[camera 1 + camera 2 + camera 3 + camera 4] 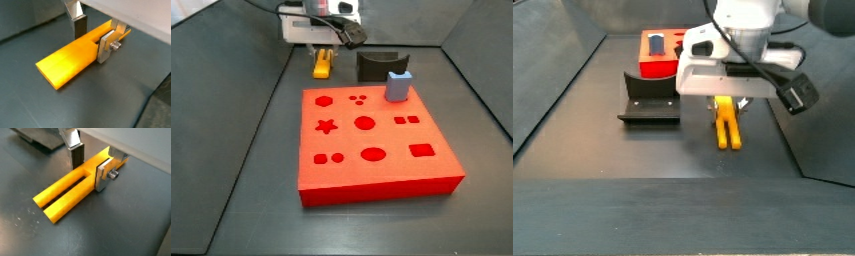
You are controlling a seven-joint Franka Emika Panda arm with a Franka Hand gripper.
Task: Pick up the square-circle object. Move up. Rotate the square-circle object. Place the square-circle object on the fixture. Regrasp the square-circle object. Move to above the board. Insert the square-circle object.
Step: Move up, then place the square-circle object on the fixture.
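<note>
Yellow square-circle object [63,195] lies on the tabletop, the tool [90,165] straddling one end, fingers closing; every step remains.

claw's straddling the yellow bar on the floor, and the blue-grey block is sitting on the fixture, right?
Not quite. The claw does straddle the square-circle object on the floor, but the blue-grey block stands on the board, at its edge beside the fixture. A side view shows this.

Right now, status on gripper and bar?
Gripper low over floor, fingers astride square-circle object. Grip unconfirmed. Object flat on floor, beside fixture. Nothing obstructing.
</note>
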